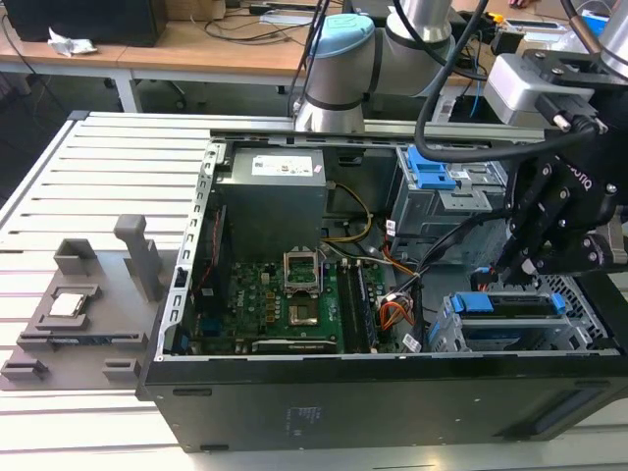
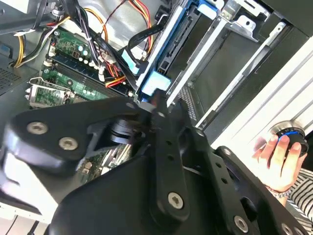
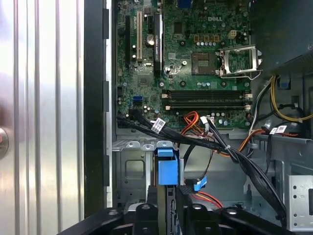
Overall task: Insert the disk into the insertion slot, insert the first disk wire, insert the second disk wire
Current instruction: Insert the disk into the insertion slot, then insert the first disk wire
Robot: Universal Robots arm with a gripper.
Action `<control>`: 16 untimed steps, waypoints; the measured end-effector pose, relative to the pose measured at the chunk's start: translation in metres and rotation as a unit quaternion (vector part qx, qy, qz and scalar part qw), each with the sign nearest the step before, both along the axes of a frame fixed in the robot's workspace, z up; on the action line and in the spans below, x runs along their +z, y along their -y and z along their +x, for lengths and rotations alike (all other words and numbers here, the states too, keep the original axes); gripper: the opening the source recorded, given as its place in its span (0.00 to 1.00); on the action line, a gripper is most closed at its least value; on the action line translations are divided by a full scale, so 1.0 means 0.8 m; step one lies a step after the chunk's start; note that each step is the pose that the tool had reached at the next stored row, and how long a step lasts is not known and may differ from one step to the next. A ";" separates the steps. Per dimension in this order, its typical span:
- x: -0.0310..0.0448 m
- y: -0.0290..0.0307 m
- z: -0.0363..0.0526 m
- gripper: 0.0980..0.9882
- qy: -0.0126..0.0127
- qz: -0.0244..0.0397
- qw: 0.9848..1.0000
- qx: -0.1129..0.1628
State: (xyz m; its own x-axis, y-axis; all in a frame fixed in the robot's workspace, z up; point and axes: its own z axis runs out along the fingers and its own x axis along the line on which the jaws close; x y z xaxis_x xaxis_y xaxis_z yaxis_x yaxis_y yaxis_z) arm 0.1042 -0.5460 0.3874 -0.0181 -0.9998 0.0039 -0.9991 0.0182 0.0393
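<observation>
Slatted metal tabletop is bearing an open computer case (image 1: 294,412). The gripper (image 1: 512,267), whose grip I cannot tell, is hanging directly above the disk (image 1: 515,306), which is lying lengthwise in the insertion slot (image 1: 589,334).

Seen in the exterior view from above and beside the open case (image 1: 294,412), angled down across it at mid range, with arm (image 1: 339,59) at twelve o'clock and gripper (image 1: 520,265) at three. In the first wrist view, near and square onto the board (image 3: 195,73). In the second wrist view, nearer yet, slanted past the gripper. Sharing board and disk (image 3: 166,169) across all three.
</observation>
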 end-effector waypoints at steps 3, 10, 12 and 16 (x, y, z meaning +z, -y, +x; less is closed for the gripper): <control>-0.0001 0.0000 0.000 0.01 0.000 0.000 1.000 0.000; -0.0005 0.0000 0.000 0.01 0.000 0.000 1.000 0.000; -0.0006 0.0000 0.000 0.01 0.000 0.000 1.000 0.000; -0.0011 0.0000 0.002 0.01 0.000 0.000 1.000 0.000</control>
